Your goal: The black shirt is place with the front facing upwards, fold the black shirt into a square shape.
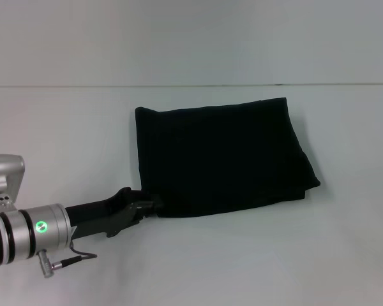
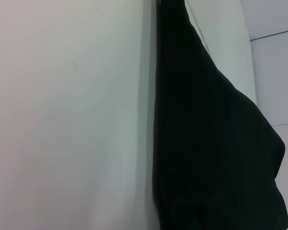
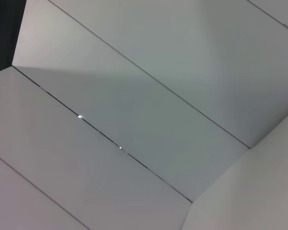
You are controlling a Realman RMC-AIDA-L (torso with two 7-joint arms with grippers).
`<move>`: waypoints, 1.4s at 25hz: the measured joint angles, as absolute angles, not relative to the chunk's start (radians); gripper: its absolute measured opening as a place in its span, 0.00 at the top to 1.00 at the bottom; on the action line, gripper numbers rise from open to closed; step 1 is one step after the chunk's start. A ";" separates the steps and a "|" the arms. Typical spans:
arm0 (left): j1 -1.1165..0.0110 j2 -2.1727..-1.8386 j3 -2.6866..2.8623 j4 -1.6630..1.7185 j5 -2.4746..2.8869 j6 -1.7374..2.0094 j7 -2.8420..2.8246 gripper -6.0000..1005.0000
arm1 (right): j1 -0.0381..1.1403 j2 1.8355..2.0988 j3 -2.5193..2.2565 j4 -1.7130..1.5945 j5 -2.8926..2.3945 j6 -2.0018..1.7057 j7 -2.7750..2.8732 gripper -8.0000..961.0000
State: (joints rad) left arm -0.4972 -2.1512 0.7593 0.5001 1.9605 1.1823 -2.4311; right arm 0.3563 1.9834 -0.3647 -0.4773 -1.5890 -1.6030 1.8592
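Shirt: large plain black cloth T-shirt (image 1: 222, 156) lies folded into a rough rectangle mid-table (image 1: 83, 127). Left gripper (image 1: 154, 205) touches its near-left corner, likely squaring the fold; grip state unclear. Right gripper unseen.

A lab-like test bay: bare white tabletop (image 1: 242, 255), plain white panelled walls (image 3: 158, 72) around it.

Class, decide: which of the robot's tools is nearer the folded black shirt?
Left. The left tool sits at the black shirt's near-left corner; the right tool is out of sight in every view.
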 joint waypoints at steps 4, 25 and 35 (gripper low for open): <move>-0.497 -2.149 0.759 0.500 1.962 1.186 -2.431 0.71 | 0.359 1.982 -0.365 -0.477 -1.589 -1.603 1.860 0.02; -0.374 -2.109 0.747 0.555 1.977 1.321 -2.412 0.98 | 0.354 1.993 -0.365 -0.474 -1.589 -1.604 1.861 0.02; -0.354 -2.091 0.736 0.558 1.981 1.314 -2.408 0.95 | 0.351 1.994 -0.371 -0.469 -1.592 -1.605 1.861 0.02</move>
State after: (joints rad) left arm -0.3540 -2.0910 0.7364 0.5579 1.9809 1.3142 -2.4078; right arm 0.3509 1.9942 -0.3713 -0.4694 -1.5916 -1.6055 1.8607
